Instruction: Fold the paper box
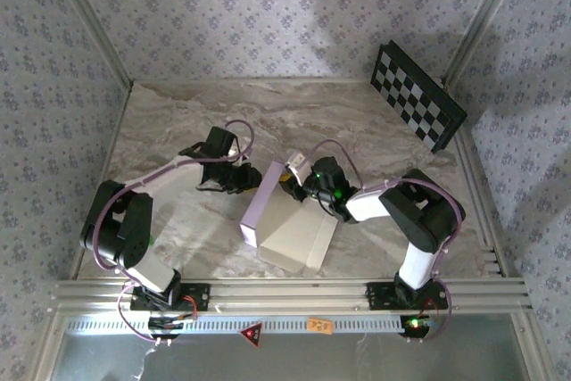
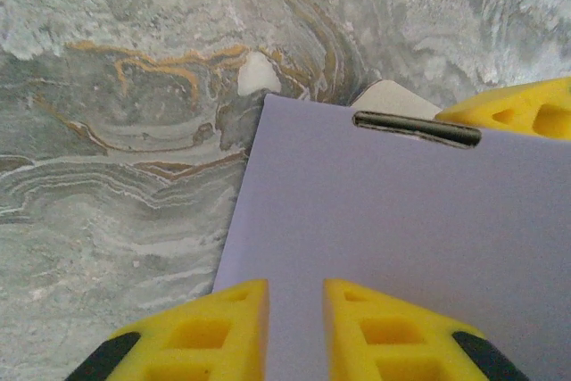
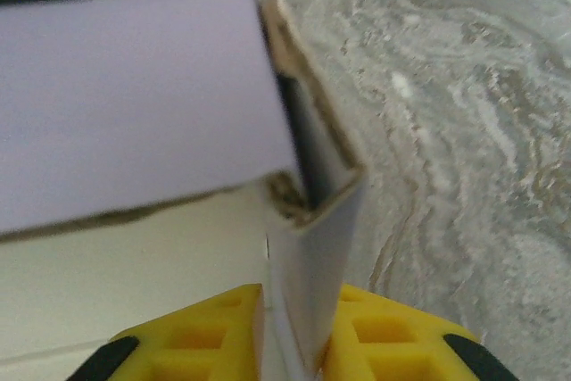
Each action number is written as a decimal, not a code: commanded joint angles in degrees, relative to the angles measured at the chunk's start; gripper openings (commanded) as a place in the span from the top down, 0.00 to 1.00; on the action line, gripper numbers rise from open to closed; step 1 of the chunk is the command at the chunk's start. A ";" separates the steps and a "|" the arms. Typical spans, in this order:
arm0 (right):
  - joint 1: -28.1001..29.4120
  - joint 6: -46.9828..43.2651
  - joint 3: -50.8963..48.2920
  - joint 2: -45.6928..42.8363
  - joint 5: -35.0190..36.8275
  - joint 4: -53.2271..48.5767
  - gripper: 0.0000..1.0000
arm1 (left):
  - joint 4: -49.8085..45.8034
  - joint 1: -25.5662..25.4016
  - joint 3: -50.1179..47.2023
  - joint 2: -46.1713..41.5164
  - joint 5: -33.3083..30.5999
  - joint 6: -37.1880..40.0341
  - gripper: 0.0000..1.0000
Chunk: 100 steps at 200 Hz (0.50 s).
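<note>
In the middle of the table (image 1: 178, 127), the right gripper (image 3: 294, 332) clamps the paper box (image 1: 287, 220) by one wall; whether the left gripper (image 2: 296, 327) grasps its lilac panel is unclear.

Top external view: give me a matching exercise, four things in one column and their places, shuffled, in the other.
1 paper box
2 checkerboard panel
3 left pincer
4 right pincer

A at the box's right side
B middle of the table
C far right corner
D at the box's left side

Pairs: 1-B, 2-C, 3-D, 4-A
</note>
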 commanded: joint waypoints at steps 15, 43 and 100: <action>-1.48 -0.23 -1.92 -1.37 -4.43 -3.11 0.75 | -1.65 -0.44 1.42 1.10 -0.61 1.93 0.75; -2.22 0.76 -1.51 2.23 -5.83 -0.37 0.75 | -1.47 -0.51 1.25 2.45 -0.80 1.95 0.75; -2.19 2.68 1.15 8.49 -7.61 4.41 0.80 | -1.52 -0.72 2.86 7.40 0.03 1.82 0.78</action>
